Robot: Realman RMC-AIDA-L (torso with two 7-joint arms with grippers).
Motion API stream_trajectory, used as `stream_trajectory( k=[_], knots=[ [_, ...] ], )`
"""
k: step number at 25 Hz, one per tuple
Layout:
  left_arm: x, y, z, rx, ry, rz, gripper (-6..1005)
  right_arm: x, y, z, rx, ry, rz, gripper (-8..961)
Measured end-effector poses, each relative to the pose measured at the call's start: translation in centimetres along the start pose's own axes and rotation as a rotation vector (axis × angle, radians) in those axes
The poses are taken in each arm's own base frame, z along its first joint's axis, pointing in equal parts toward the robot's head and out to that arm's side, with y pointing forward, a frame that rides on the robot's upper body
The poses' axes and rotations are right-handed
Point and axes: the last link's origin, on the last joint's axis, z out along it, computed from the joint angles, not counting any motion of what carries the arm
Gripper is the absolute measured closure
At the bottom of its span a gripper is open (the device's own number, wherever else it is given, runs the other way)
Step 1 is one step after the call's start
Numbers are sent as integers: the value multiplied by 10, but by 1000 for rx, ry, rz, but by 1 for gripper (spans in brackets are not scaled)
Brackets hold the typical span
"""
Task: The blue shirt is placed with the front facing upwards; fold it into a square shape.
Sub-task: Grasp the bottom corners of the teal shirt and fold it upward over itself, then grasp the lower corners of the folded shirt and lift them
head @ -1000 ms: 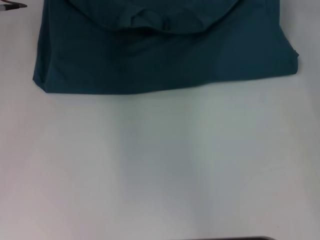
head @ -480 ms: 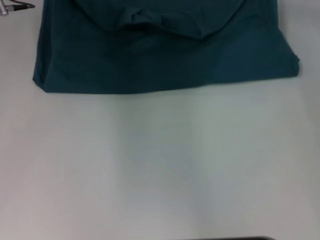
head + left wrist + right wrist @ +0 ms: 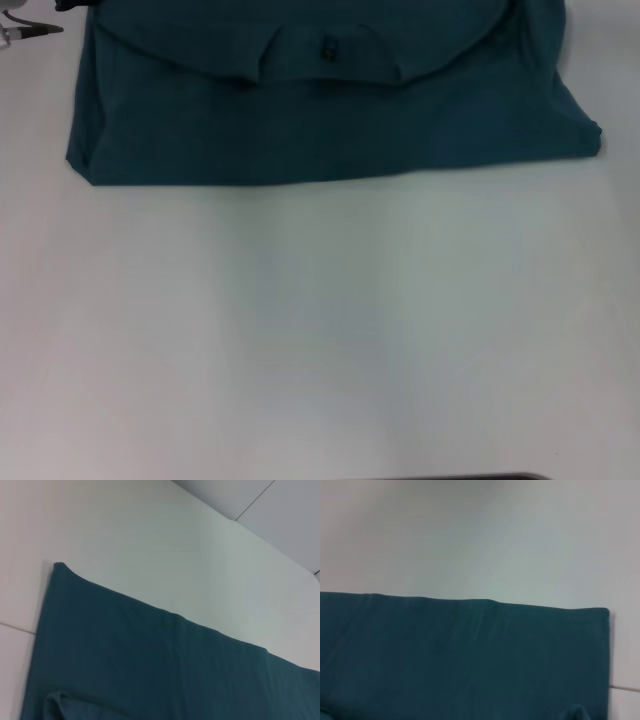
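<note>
End effector on the left [image 3: 24,27]: only a sliver of it caught in the head view, just off the far left corner of the blue shirt [image 3: 330,130], apart from the cloth as far as can be judged; cannot tell whether open, closed or holding anything. Right end effector out of sight in every view. Shirt itself spread flat on the white desk [image 3: 320,330], already doubled over, with a rounded upper layer lying across the far part of it and a straight folded edge on the near side. Half a second ago showed a bunched, wrinkled neckline in the middle of that upper layer; now smoothed out flat, with the small dark neck label [image 3: 328,50] plainly showing at the centre of the shirt. Near edge and both near corners unmoved. Probably means the fold-over has just been laid down and released. Still wider than deep, so likely needs a further fold inward from one side of the shirt to reach a square.
</note>
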Motion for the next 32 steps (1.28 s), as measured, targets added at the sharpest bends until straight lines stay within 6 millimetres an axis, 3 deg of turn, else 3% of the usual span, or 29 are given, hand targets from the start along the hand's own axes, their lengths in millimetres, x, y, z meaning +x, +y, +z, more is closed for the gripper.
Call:
stream_trajectory(
  k=[6, 9, 13, 17, 26, 32],
  knots=[
    [-4, -2, -1, -6, -9, -12, 404, 0, -7, -9, -31, 14, 37, 466],
    [-4, -5, -5, -28, -1, -32, 325, -3, -7, -21, -131, 16, 102, 376],
    [-7, -11, -21, -107, 41, -84, 294, 4, -12, -44, -299, -41, 203, 379],
    [-19, -20, -42, -196, 71, -122, 271, 29, -16, -70, -450, -96, 278, 383],
    [-68, -56, -65, -244, 44, -223, 273, 116, -20, -122, -693, -195, 316, 390],
    [-100, -83, -68, -199, 29, -292, 274, 148, -18, -133, -729, -213, 325, 394]
  ],
)
